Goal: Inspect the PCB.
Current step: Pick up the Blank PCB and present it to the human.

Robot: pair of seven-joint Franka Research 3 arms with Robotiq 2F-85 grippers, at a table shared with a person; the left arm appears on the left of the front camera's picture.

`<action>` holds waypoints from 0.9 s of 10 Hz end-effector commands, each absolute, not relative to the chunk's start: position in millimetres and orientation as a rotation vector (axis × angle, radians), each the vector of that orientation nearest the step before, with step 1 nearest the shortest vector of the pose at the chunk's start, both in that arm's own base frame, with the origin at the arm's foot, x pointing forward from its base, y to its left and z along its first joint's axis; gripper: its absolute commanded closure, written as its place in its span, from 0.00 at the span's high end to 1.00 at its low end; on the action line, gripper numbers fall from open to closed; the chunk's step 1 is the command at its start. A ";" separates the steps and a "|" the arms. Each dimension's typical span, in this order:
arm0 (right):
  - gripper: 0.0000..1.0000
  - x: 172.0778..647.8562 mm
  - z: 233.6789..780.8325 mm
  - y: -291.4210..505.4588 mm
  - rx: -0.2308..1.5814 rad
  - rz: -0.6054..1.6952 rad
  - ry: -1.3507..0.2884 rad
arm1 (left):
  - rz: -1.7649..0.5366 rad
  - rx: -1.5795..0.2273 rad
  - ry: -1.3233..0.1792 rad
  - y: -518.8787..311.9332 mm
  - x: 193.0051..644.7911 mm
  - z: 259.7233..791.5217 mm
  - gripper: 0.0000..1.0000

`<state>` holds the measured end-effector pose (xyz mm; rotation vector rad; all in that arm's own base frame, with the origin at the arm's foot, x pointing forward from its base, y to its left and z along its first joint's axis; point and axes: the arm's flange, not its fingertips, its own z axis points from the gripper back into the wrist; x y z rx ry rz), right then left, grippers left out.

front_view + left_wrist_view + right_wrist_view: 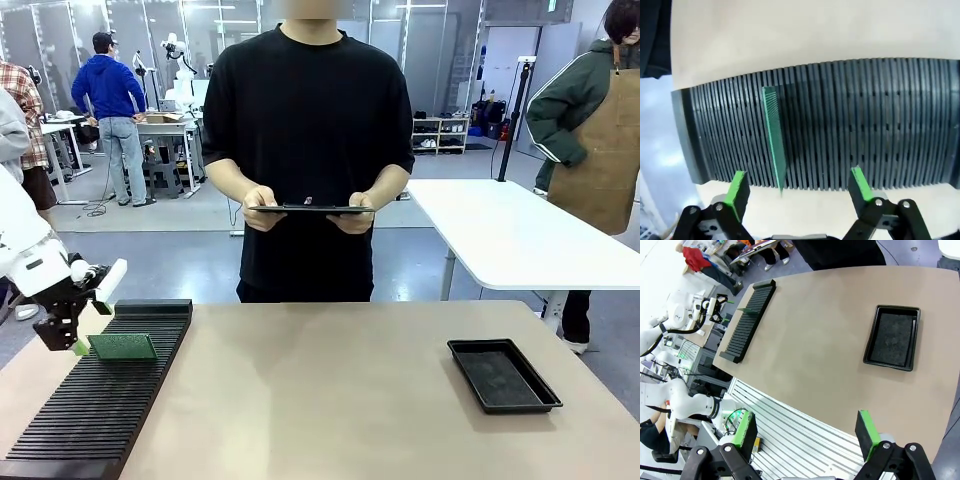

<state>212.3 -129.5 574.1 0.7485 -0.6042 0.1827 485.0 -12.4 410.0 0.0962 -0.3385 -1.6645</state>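
Note:
The PCB [122, 347] is a thin green board standing on edge in a slot near the far end of a black slotted rack [100, 410]. My left gripper [92, 318] hovers over the rack's left side, open, its green pads either side of the board's end without touching it. From the left wrist the PCB [774, 140] shows edge-on, closer to the left finger [737, 187] than the right finger [860, 182] of the gripper [799, 186]. My right gripper [806, 434] is open and holds nothing, high above the table's near edge.
A shallow black tray [503, 374] lies on the table's right side, also seen as the tray [892, 336] from above. A person stands at the far edge holding a dark clipboard [310, 209] in both hands. The tan tabletop between rack and tray is bare.

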 end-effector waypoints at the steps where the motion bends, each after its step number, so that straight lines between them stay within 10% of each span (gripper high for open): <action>1: 1.00 212.2 574.3 -129.6 0.756 0.192 -0.611 | -1.673 0.048 -0.358 -7.7 509.5 403.6 1.00; 7: 1.00 212.2 574.3 -129.6 0.756 0.192 -0.611 | -1.599 0.047 -0.259 0.8 546.7 373.0 1.00; 9: 1.00 212.2 574.3 -129.6 0.756 0.192 -0.611 | -1.589 0.022 -0.217 5.4 552.9 363.9 0.49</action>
